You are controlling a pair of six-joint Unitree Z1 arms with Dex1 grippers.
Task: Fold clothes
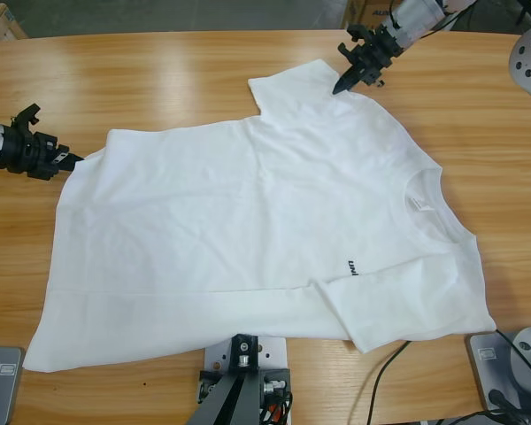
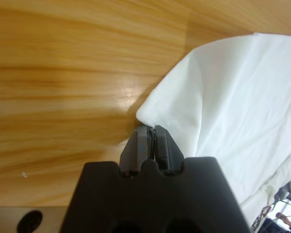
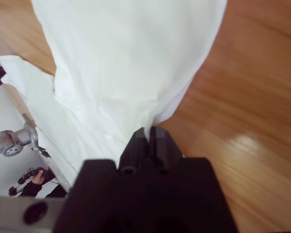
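While the white T-shirt lies mostly flat on the worktop, left gripper pinches its hem corner, right gripper its sleeve; one side already folded in.

The chest lettering on the T-shirt is too small to read, and a folded-over sleeve covers the cloth beneath it near that print. In the left wrist view the shirt runs off the right edge, and the left gripper hides the pinched hem. In the right wrist view the shirt is cut by the top edge; the right gripper conceals the cloth it clamps. A hand at the lower left is blurred. The wooden table runs beyond the left and right edges of the high view.
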